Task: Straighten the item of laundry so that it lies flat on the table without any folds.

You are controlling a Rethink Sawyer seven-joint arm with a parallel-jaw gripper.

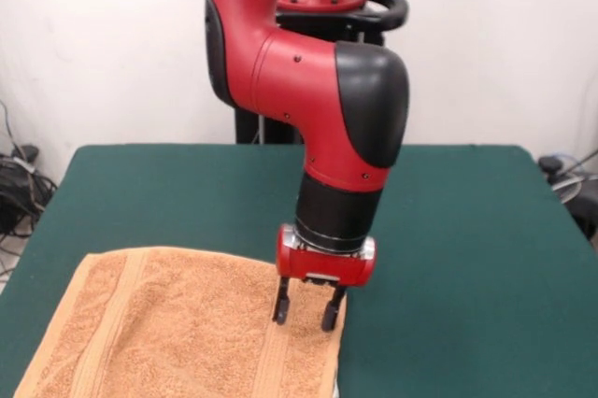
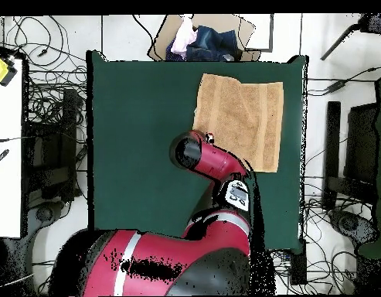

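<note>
Hovering hand: the hand (image 1: 306,306) points straight down over the towel's right edge in the front view, its two dark fingers (image 1: 280,305) spread with a clear gap between them and nothing held; whether the tips touch the cloth cannot be told.
Wrist: a red collar with grey side plates sits just above the fingers, under a black cylindrical section.
Arm pose: the red and black arm (image 1: 308,90) comes down from above, bends at a bulky elbow with a black cap, then drops vertically to the hand.
Overhead arm: the arm (image 2: 212,158) reaches from the base to the towel's lower left corner, hiding the hand.
Towel: the orange-tan terry towel (image 1: 187,333) lies spread on the bench near the front view's lower left, woven bands running along it; its lower part is cut off by the picture edge.
Towel overhead: roughly square, lying flat (image 2: 239,117) toward one corner of the bench.
Bench: dark green felt-like top (image 1: 467,230), much wider than the towel.
Box: a cardboard box (image 2: 205,37) of dark and pale cloth sits beyond the bench's edge overhead.
</note>
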